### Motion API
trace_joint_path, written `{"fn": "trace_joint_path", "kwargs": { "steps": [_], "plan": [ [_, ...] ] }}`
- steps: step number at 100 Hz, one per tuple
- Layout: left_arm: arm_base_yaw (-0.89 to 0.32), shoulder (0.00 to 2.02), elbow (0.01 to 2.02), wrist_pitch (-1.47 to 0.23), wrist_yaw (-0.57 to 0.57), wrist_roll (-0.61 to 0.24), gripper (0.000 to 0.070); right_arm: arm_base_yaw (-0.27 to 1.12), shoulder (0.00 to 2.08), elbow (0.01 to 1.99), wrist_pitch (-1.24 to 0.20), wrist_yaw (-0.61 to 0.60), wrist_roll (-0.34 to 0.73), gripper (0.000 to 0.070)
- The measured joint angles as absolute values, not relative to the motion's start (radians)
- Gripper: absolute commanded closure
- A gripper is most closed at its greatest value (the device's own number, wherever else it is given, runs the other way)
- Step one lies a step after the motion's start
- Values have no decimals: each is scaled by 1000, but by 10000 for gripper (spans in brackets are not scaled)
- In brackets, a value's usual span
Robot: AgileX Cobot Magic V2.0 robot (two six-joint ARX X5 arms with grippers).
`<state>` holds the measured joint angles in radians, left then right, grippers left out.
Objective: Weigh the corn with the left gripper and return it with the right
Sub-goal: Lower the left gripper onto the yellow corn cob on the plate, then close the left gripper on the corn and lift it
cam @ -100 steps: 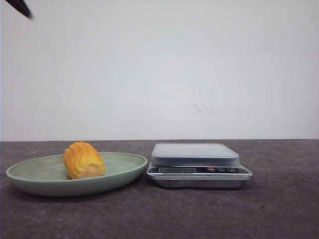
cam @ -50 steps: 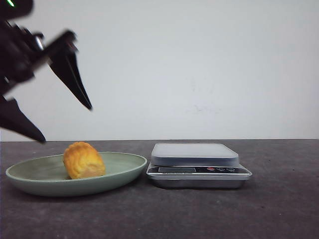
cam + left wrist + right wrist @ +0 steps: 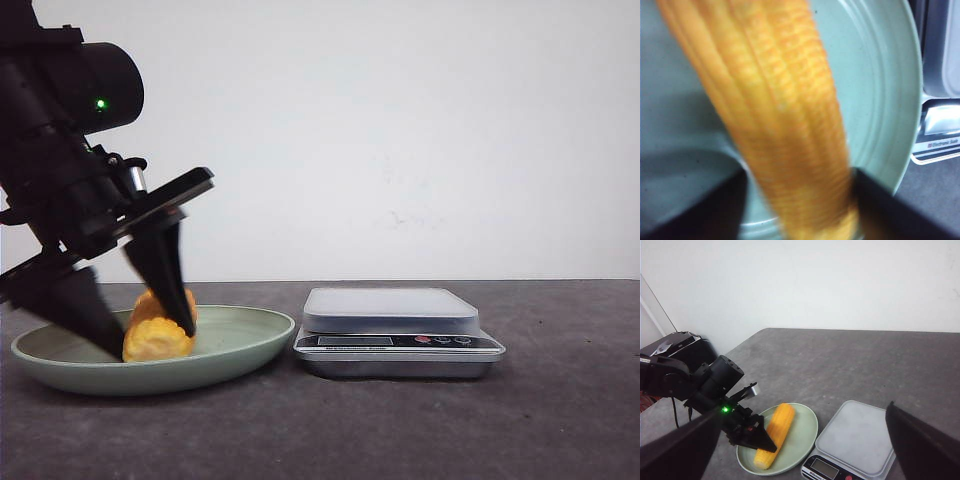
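Note:
The corn [image 3: 160, 338], a yellow-orange cob with ribbed kernel rows, lies in a pale green plate [image 3: 245, 338] left of the scale. My left gripper [image 3: 150, 340] is open and down in the plate, one finger on each side of the cob. In the left wrist view the corn [image 3: 785, 115] runs between the two dark fingers [image 3: 715, 212]; one finger is against it and the other stands a little apart. The picture is blurred. My right gripper [image 3: 804, 410] is open and empty, high above the table. From there I see the corn [image 3: 777, 430] and the left gripper [image 3: 765, 446].
A silver kitchen scale [image 3: 395, 315] with a bare flat platform stands just right of the plate [image 3: 802, 432] and shows in the right wrist view [image 3: 855, 435]. The table is dark grey, with a white wall behind. A black device [image 3: 670, 347] sits at the far left.
My left arm has come down from the upper left, and its open fingers now straddle the corn in the plate. The corn has shifted slightly.

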<state>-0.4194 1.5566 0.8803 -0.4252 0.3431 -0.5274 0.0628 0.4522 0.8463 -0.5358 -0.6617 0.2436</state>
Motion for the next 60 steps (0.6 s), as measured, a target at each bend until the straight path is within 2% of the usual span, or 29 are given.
{"fn": "trace_joint_path", "kwargs": {
  "steps": [22, 39, 60],
  "plan": [
    [-419, 1557, 906, -441, 354, -508, 690, 63, 452, 846, -560, -662, 244, 38],
    [-432, 1506, 983, -418, 471, -504, 690, 63, 452, 846, -566, -661, 244, 39],
    [-501, 1411, 1129, -276, 531, -474, 690, 63, 452, 846, -569, -661, 244, 39]
  ]
}}
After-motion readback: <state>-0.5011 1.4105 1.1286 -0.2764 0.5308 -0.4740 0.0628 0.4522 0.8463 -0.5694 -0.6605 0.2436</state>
